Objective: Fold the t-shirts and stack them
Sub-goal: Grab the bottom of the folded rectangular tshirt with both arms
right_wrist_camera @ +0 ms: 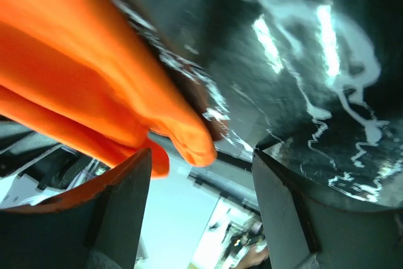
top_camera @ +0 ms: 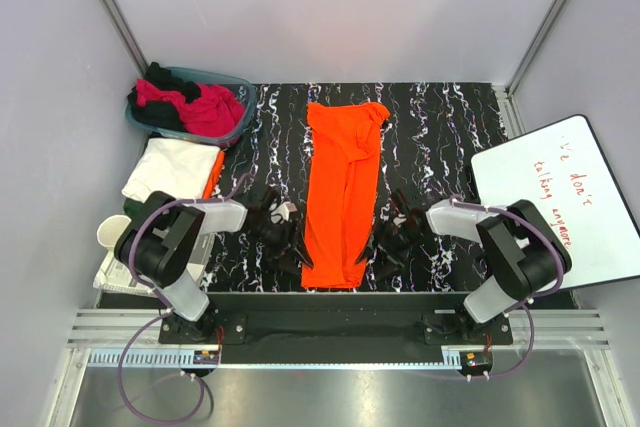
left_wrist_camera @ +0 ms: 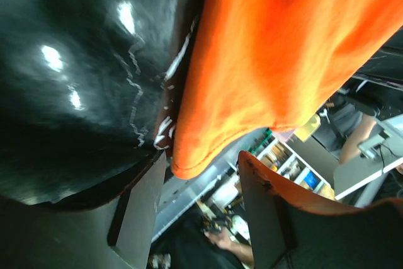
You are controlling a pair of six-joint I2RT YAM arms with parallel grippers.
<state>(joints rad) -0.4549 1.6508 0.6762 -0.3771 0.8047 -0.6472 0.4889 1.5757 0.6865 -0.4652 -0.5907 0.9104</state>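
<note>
At the frame's lower centre, my left gripper (top_camera: 290, 250) and right gripper (top_camera: 373, 247) stand part-open astride the near corners of the orange shirt (top_camera: 342, 197), placed to pinch its hem for folding

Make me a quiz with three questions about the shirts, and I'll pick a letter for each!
1. How is the orange shirt lying?
A. rolled in a ball
B. folded into a long strip
C. hanging up

2. Where is the white shirt?
A. on the orange shirt
B. next to the basket
C. on the floor

3. What colours are in the basket?
A. blue and green
B. white and yellow
C. pink and black

Answers:
1. B, because it lies flat and narrow down the middle of the table.
2. B, because it sits folded just on the near side of the basket, at the left.
3. C, because pink cloth and black cloth are piled inside.
</note>
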